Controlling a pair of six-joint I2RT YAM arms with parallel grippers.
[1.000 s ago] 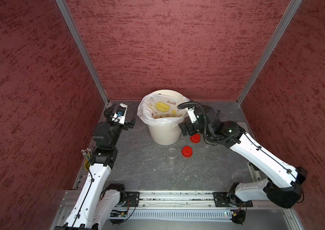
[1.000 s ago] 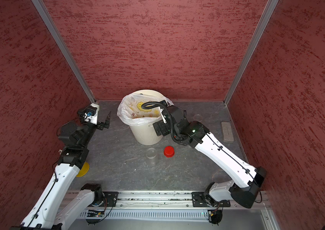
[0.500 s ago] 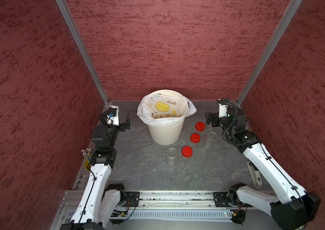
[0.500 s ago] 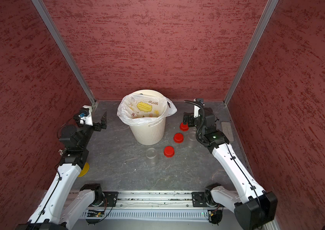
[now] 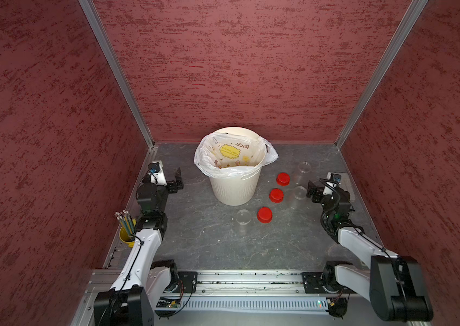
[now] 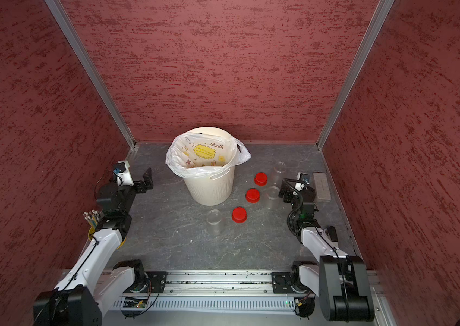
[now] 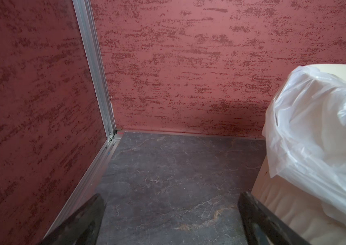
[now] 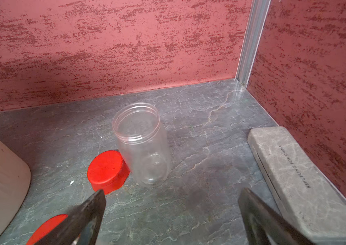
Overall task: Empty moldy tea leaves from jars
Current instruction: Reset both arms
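The grey marbled worktop [image 5: 209,248] carries a cream ribbed bin [image 5: 234,189] lined with a printed white bag [image 5: 209,161], standing toward the back wall. A grey case [image 8: 299,176] lies along the right wall, and a yellow cup of pencils [image 5: 126,228] sits by the left arm's base.

The left end effector [image 7: 171,196] hangs spread and empty just beside the bin, with no jar near it. The right end effector [image 8: 172,194] is also spread and empty.

All three jars stand upright, mouths up, lids off, and look empty. The far jar [image 8: 142,146] lies straight ahead of the right end effector. The middle jar [image 5: 298,194] is just beside that end effector, and the near jar [image 5: 243,218] stands in front of the bin, between the arms. The right arm is nearer two of them.

Each red lid [image 5: 282,179] [image 5: 276,195] [image 5: 264,214] lies beside its jar. I judge the emptying done, and nothing blocks the right arm's reach.
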